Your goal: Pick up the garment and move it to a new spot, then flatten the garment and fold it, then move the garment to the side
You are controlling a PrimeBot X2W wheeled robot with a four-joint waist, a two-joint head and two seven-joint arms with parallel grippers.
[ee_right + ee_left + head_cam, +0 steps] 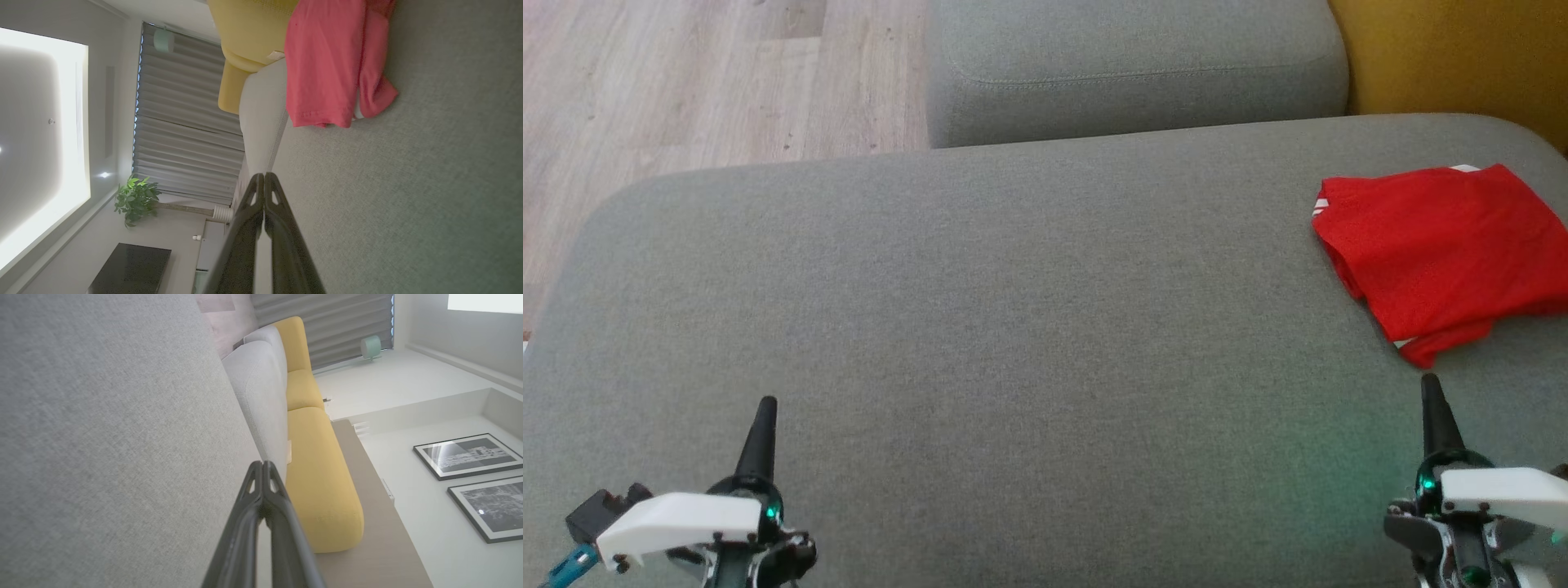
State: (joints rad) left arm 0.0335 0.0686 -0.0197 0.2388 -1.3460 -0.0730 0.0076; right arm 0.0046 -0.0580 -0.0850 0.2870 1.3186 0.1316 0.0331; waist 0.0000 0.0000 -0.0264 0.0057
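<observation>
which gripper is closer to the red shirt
The right gripper: its tip sits just short of the folded red shirt, while the left gripper is far across the grey sofa cushion.

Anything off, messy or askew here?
Nothing serious. The red garment lies folded at the right end of the grey cushion, skewed to its edges, and one flap with white trim pokes out of the fold on the near side. The left tool and right tool are shut, clear of it.
</observation>
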